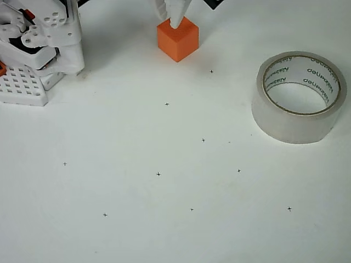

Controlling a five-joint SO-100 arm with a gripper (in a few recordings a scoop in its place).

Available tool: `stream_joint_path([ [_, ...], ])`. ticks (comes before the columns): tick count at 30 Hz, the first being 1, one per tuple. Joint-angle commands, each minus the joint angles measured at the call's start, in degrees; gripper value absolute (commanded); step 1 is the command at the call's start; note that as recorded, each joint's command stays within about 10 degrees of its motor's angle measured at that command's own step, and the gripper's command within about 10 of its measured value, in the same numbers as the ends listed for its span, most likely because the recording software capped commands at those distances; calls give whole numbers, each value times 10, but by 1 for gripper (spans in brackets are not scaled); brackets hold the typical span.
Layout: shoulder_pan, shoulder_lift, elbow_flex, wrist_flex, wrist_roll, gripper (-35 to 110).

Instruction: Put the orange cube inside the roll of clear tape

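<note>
The orange cube (177,39) sits on the white table near the top middle of the overhead view. My gripper (170,23) comes in from the top edge, and its white fingertips (176,21) overlap the rear part of the cube's top face. The two fingers look close together, but the frame edge cuts most of them off, so I cannot tell their state or whether they touch the cube. The roll of clear tape (299,123) lies flat at the right, hole facing up, with grey lettering on its white core. Nothing is in the hole.
The arm's white base (41,46) with a perforated white plate (22,87) stands at the top left. Small black cross marks (158,174) dot the white table between the cube and the tape.
</note>
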Motion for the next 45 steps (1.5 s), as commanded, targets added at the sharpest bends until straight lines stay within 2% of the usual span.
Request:
stream_joint_path([
  [1,-12,5,-42,9,13,19],
  [9,-26,-13,-41,-8,12,28],
  [18,-14,-33,-40,-47,-33,37],
  [30,3,-62,-39,-83,-77,42],
  [45,3,-75,25,-170,-79,42],
])
